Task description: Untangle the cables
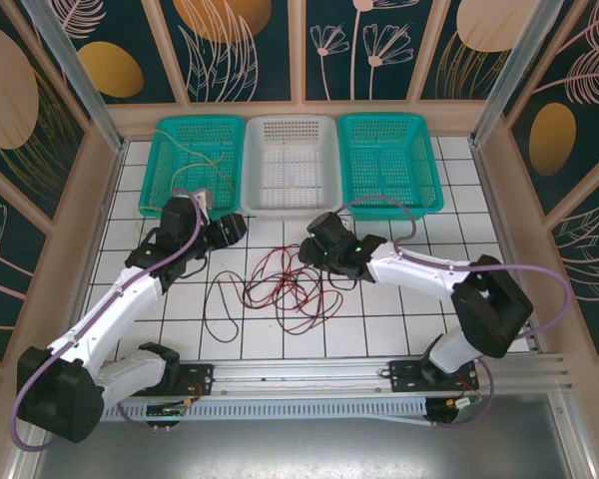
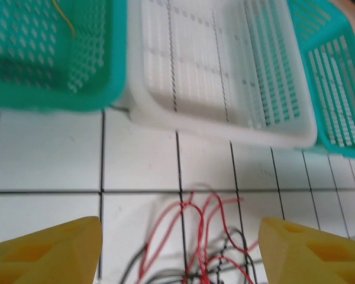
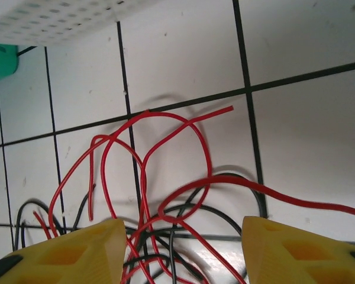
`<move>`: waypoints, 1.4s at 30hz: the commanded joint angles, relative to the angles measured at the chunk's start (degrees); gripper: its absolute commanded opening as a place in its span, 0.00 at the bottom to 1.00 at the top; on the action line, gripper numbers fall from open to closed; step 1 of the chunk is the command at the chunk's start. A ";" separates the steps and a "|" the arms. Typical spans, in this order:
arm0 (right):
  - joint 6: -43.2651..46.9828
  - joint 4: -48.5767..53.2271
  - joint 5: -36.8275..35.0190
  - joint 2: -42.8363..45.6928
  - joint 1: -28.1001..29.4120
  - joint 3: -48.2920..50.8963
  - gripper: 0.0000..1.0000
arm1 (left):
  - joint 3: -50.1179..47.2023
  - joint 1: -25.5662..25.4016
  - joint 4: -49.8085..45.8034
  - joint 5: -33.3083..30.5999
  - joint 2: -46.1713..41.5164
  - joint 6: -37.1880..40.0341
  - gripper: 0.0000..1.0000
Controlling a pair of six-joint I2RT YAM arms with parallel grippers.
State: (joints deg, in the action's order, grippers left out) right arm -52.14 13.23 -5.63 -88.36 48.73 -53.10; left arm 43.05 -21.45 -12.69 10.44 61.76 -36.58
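1. On the tiles [image 1: 379, 309] before the white basket [image 1: 292, 207], the cables [image 1: 285, 287] are lying tangled, stretching left to right.
2. Left gripper [image 2: 179, 228] and right gripper [image 3: 183, 222] are hovering spread; wrist views are cropping the loops.

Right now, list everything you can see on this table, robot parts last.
red cables: count unclear, red, tangled mid-table
black cables: count unclear, black, mixed into the same tangle
yellow cable: 1, yellow, in the left basket
left basket: 1, teal, far edge
middle basket: 1, white, far edge, between the teal ones
right basket: 1, teal, far edge
table: 1, white tiles with black lines
left arm: 1, white and black, near left
right arm: 1, white and black, near right
left gripper: 1, yellow fingers, open, at the tangle
right gripper: 1, yellow fingers, open, over the tangle
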 commanded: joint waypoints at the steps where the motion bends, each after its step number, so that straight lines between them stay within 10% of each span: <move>1: -3.03 -3.88 -0.10 -3.27 -0.13 -1.49 0.48 | -2.61 -1.86 2.94 5.00 -0.83 -3.00 0.65; 14: 6.25 6.15 -13.46 -8.50 0.58 -8.31 0.00 | -0.04 -2.72 4.27 5.65 2.60 -2.92 0.55; 27: 22.89 11.40 -24.89 22.17 8.59 -5.61 0.00 | 0.74 -3.46 21.82 20.23 2.53 -10.79 0.60; 42: 29.57 10.24 -23.12 23.92 9.94 -13.81 0.00 | 2.49 -12.96 32.07 24.86 7.59 -9.50 0.59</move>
State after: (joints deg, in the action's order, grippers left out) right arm -23.97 23.55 -28.82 -64.79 58.08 -65.28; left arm 43.97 -33.15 16.53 33.47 68.40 -47.62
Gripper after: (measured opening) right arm 0.048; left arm 0.600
